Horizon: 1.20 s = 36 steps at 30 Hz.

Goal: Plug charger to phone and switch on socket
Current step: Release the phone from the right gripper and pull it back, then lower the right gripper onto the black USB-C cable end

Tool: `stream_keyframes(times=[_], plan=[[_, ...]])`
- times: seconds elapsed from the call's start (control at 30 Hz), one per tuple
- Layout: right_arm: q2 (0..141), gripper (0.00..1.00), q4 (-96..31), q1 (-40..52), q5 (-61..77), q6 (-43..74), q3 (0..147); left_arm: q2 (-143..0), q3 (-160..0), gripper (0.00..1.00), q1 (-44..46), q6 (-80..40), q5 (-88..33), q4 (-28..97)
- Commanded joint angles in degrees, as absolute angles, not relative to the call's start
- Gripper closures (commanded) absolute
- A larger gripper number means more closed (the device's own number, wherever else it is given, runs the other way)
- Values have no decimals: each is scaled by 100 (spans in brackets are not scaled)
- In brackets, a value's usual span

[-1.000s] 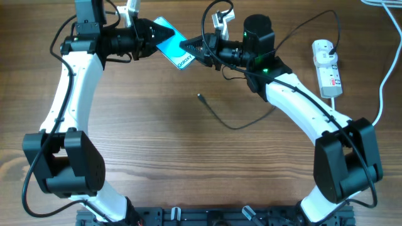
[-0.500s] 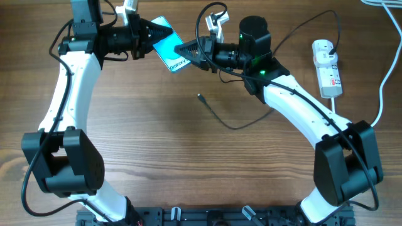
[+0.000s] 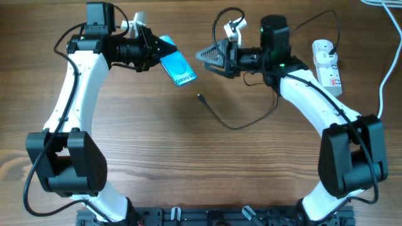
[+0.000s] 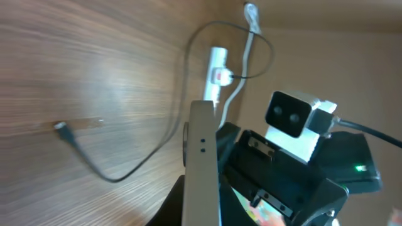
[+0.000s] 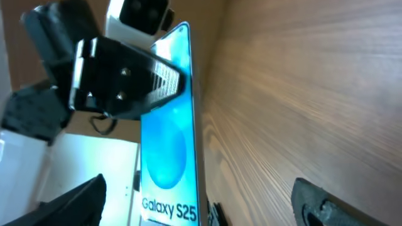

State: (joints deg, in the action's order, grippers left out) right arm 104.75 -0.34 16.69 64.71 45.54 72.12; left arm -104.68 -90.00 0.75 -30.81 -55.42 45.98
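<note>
The phone (image 3: 176, 63) shows a turquoise face with dark "Galaxy" text and hangs tilted above the table. My left gripper (image 3: 155, 50) is shut on its upper end. In the left wrist view the phone (image 4: 202, 164) is seen edge-on between the jaws. My right gripper (image 3: 203, 58) stands open just right of the phone and does not touch it; in its own view the phone (image 5: 168, 144) stands upright between the spread fingertips (image 5: 325, 202). The charger's black cable lies on the wood, its connector tip (image 3: 200, 96) free. The socket (image 3: 327, 66) lies at the far right.
A thick white cord (image 3: 384, 75) runs along the table's right edge beyond the socket. The black cable loops (image 3: 237, 126) across the middle, under the right arm. Bare wood lies in front of both arms.
My right gripper has opened, let go of the phone and drawn back to the right. The left gripper has stayed shut on the phone and carried it slightly down.
</note>
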Motion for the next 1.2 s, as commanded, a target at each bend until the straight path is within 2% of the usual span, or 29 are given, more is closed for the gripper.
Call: stream_keyframes(times=[0.0, 0.1, 0.17, 0.37, 0.4, 0.43, 0.53, 0.57, 0.6, 0.67, 0.7, 0.93, 1.17], plan=[[10121, 17, -1433, 1605, 5481, 2871, 7166, -10320, -9113, 96, 84, -2405, -5231, 5096], [9780, 17, -2884, 1647, 3675, 1955, 7166, -10449, -9109, 96, 84, -1892, -5002, 5808], [9574, 20, -3332, 1741, 2814, 1951, 7166, -10580, -9107, 96, 86, -1516, -5006, 6018], [9461, 19, -4084, 2014, 1483, 2008, 7166, -10685, -8903, 96, 102, -1511, -4718, 5741], [9461, 16, -4112, 2038, 1385, 2016, 7166, -10685, -8903, 96, 128, -1540, -4560, 5769], [9461, 0, -4075, 2036, 1389, 2016, 7166, -10685, -8903, 96, 180, -1542, -4442, 5822], [9461, 0, -3717, 2032, 1984, 2198, 7166, -10685, -8903, 96, 469, -1540, -4167, 5964], [9461, 7, -3686, 2032, 2121, 2202, 7166, -10694, -8903, 96, 530, -1540, -4167, 5964], [9461, 28, -3693, 2029, 2156, 2211, 7166, -10702, -8903, 96, 589, -1540, -4167, 5961], [9461, 78, -3820, 2032, 2152, 2209, 7166, -10774, -8903, 96, 707, -1542, -4169, 5918], [9461, 96, -3903, 2029, 2143, 2202, 7166, -10842, -8903, 96, 731, -1544, -4169, 5918], [9461, 96, -4368, 2322, 1726, 2093, 7166, -11389, -8903, 96, 714, -1546, -4818, 5675], [9461, 96, -4676, 3389, 646, 2580, 7166, -11740, -8903, 96, 261, -1708, -5607, 5118]])
